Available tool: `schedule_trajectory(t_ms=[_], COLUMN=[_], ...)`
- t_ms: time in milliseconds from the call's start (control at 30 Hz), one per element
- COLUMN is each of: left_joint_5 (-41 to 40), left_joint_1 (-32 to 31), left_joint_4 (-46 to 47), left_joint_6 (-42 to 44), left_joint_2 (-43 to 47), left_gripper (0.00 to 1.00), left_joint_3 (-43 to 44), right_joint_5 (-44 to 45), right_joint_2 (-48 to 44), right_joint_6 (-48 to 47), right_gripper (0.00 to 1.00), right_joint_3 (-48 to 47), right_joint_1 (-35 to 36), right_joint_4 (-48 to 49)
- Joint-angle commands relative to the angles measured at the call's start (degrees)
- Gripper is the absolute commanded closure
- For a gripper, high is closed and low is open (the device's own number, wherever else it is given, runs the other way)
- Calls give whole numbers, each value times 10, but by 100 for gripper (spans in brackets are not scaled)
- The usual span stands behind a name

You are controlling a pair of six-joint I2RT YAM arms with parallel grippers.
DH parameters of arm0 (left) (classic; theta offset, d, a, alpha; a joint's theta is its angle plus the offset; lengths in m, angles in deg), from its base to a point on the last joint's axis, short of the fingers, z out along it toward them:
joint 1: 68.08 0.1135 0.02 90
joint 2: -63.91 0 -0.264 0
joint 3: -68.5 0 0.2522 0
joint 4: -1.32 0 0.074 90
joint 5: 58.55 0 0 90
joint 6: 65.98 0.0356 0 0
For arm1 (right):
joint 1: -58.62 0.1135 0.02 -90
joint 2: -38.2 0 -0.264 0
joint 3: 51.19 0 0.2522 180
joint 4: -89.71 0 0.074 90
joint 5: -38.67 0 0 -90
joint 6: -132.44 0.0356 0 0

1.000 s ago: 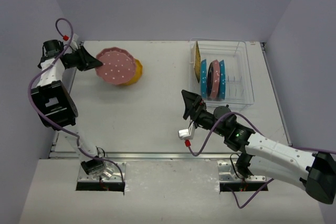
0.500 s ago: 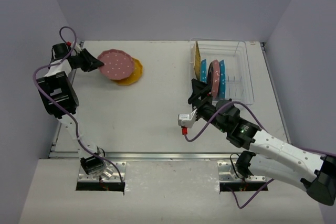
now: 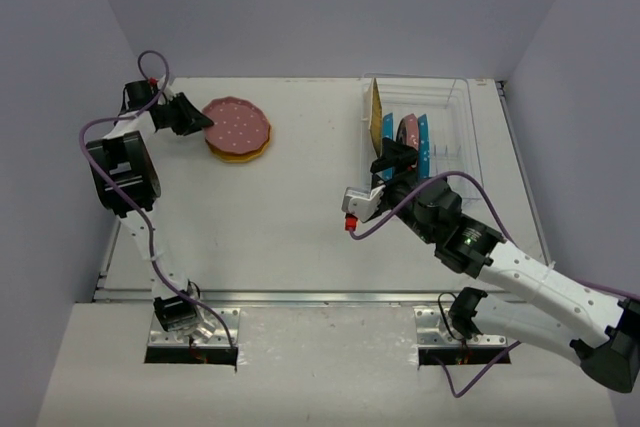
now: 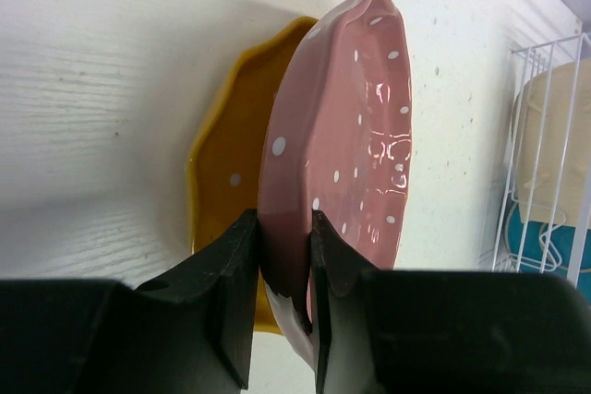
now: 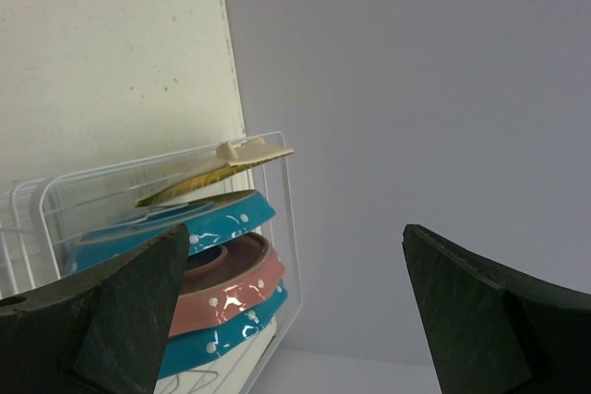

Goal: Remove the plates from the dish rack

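My left gripper point(image 3: 200, 119) point(image 4: 283, 246) is shut on the rim of a pink polka-dotted plate point(image 3: 237, 125) point(image 4: 346, 126), which lies on a yellow-orange plate point(image 3: 240, 152) point(image 4: 226, 145) at the table's far left. The clear dish rack point(image 3: 450, 142) point(image 5: 138, 182) at the far right holds a yellow-orange plate point(image 3: 374, 112) point(image 5: 208, 173), two teal-blue plates point(image 3: 387, 142) point(image 5: 185, 228) and a pink plate point(image 3: 408, 137) point(image 5: 231, 292), all on edge. My right gripper point(image 3: 395, 159) point(image 5: 291, 311) is open and empty, just in front of the rack's left end.
The rack's far right compartments point(image 3: 455, 117) hold nothing. Grey walls point(image 3: 320, 7) close in the table on three sides. The right arm's cable point(image 3: 390, 217) loops over the table in front of the rack.
My left gripper has lowered the pink plate onto the yellow-orange plate. My right gripper has moved away from me toward the rack's left end.
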Motion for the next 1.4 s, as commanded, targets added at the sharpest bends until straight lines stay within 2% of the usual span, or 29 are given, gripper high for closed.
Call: schedule_trajectory(t_ms=[0,100,133,167,200,267,467,533,600,633,767,800,867,967,1100,1200,1367], left_joint_5=[25,12,7,1,-5,-18,-130,-174,-259,-262,-390,-409,-446,-442,-405,-388,-376], left_joint_1=[-11,-11,-12,-13,-13,-14,-35,-49,-70,-78,-116,-121,-126,-127,-129,-135,-141], left_joint_4=[52,53,51,46,44,29,23,20,17,17,27,29,46,49,42,26,11], left_joint_6=[-27,-31,-30,-26,-21,-3,79,107,135,141,187,193,206,213,217,225,240], left_joint_2=[12,9,10,10,11,19,93,116,139,146,188,189,227,287,362,428,510], left_gripper=[100,99,95,86,84,68,51,48,44,44,43,43,41,31,25,22,17], left_joint_3=[32,30,29,29,29,23,-42,-54,-73,-80,-121,-121,-150,-178,-209,-238,-273], right_joint_5=[13,15,16,17,17,19,21,18,13,13,-34,-43,-73,-139,-201,-235,-232], right_joint_2=[1,6,10,13,14,21,48,53,61,66,101,112,138,170,214,253,283], right_joint_6=[26,41,50,66,79,119,239,267,301,306,446,475,550,614,686,696,669], right_gripper=[1,1,1,1,1,1,1,1,1,1,1,1,1,3,9,15,23], right_joint_3=[-30,-39,-47,-60,-63,-86,-155,-171,-194,-204,-288,-289,-334,-355,-373,-383,-375], right_joint_1=[-3,-4,-6,-9,-10,-16,-33,-40,-53,-60,-153,-154,-225,-304,-381,-438,-459], right_joint_4=[6,1,-4,-10,-15,-31,-108,-123,-136,-142,-215,-233,-290,-346,-401,-415,-414])
